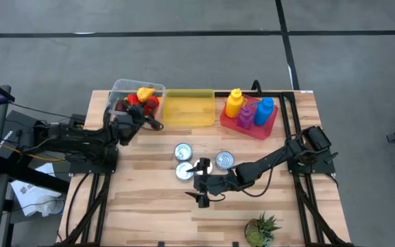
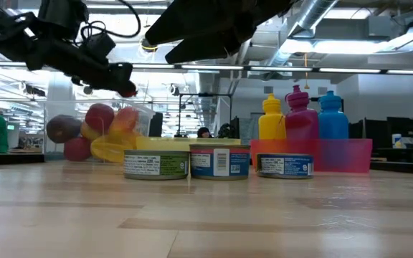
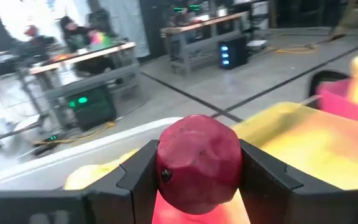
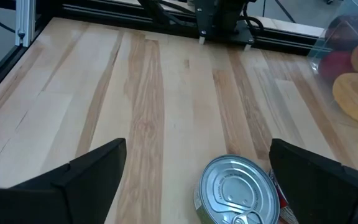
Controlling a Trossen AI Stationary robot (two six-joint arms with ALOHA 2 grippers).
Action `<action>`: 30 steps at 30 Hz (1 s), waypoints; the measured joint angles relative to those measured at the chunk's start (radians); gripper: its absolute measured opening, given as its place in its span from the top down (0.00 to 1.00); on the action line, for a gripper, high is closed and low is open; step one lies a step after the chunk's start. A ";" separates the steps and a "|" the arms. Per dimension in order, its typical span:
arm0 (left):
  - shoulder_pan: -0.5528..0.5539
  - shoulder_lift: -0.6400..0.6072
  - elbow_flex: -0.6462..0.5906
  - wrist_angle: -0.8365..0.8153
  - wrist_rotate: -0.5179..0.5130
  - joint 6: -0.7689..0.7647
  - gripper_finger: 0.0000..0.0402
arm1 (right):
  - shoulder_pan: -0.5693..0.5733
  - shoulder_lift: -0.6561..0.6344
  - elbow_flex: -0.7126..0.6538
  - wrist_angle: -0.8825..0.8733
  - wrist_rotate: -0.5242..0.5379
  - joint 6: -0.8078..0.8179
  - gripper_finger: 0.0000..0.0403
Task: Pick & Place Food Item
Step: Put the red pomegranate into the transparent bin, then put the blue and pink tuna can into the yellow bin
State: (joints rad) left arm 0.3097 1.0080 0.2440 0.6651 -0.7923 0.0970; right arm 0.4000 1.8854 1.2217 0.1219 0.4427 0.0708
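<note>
A dark red fruit sits between the fingers of my left gripper, which is shut on it. The gripper is raised in front of the clear bin of fruit, beside the yellow bin. In the low view the gripper hangs well above the table. My right gripper stands open over the table's middle. Below and between its fingers lies one of four tin cans, which it does not touch. My left gripper pinches the dark red fruit by two opposite sides between its two fingers. The fingers lie level and come from the table's left. The fruit is lifted clear of the table and the bins.
Four cans stand at mid-table. At the far right a pink tray holds yellow, pink and blue bottles. A small plant stands at the near edge. Bare wood lies near and left.
</note>
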 joint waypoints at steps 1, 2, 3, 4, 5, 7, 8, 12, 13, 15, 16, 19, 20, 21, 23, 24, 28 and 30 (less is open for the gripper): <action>0.025 0.000 0.000 0.001 0.010 0.005 0.57 | 0.000 0.000 0.000 0.000 0.000 0.000 0.05; 0.048 0.000 0.000 0.002 0.018 0.008 0.57 | 0.000 0.000 0.000 0.000 0.000 0.000 0.05; 0.066 0.000 0.000 0.001 0.029 0.008 0.57 | 0.000 0.000 0.000 -0.001 0.000 0.000 0.05; 0.082 0.000 0.000 -0.001 0.037 0.009 0.57 | 0.000 0.000 0.000 -0.001 0.000 0.000 0.05; 0.096 0.000 0.000 -0.001 0.040 0.009 0.57 | 0.000 0.000 0.000 -0.001 0.000 0.000 0.05; 0.119 0.000 0.000 -0.014 0.044 0.009 0.57 | 0.000 0.000 0.000 -0.001 0.000 0.000 0.05; 0.129 0.000 0.000 -0.024 0.051 0.010 0.56 | 0.000 0.000 0.000 -0.002 0.000 0.000 0.05; 0.159 0.000 0.000 -0.042 0.058 0.010 0.52 | 0.000 0.000 0.000 -0.007 0.000 0.000 0.05; 0.165 0.000 0.000 -0.041 0.057 0.007 0.50 | 0.000 0.000 0.000 -0.010 0.000 0.000 0.05; 0.174 0.000 0.000 -0.039 0.054 -0.001 0.46 | 0.000 0.000 0.000 -0.011 0.000 0.000 0.05; 0.176 -0.002 0.000 -0.037 0.052 -0.002 0.44 | 0.000 0.000 0.000 -0.011 -0.001 0.000 0.05; 0.177 -0.007 0.000 -0.025 0.049 -0.003 0.36 | 0.000 0.000 0.000 -0.013 -0.002 0.005 0.05; 0.177 -0.007 0.000 -0.020 0.050 -0.004 0.33 | 0.000 0.000 0.000 -0.013 -0.002 0.005 0.05; 0.177 -0.007 0.000 -0.013 0.049 -0.004 0.30 | 0.000 0.000 0.000 -0.013 -0.002 0.005 0.05; 0.177 -0.007 0.000 -0.002 0.050 -0.004 0.25 | 0.000 0.000 0.000 -0.013 -0.002 0.005 0.05; 0.176 -0.007 0.000 0.002 0.050 -0.004 0.23 | 0.000 0.000 0.000 -0.013 -0.002 0.006 0.05; 0.163 -0.007 0.000 0.035 0.049 -0.004 0.17 | 0.000 0.000 0.000 -0.014 -0.002 0.008 0.05; 0.140 -0.007 0.000 0.075 0.050 -0.004 0.16 | 0.000 0.000 0.000 -0.021 -0.001 0.007 0.05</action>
State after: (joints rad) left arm 0.4495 1.0012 0.2440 0.7403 -0.7425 0.0926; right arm 0.4000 1.8858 1.2217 0.1013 0.4413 0.0782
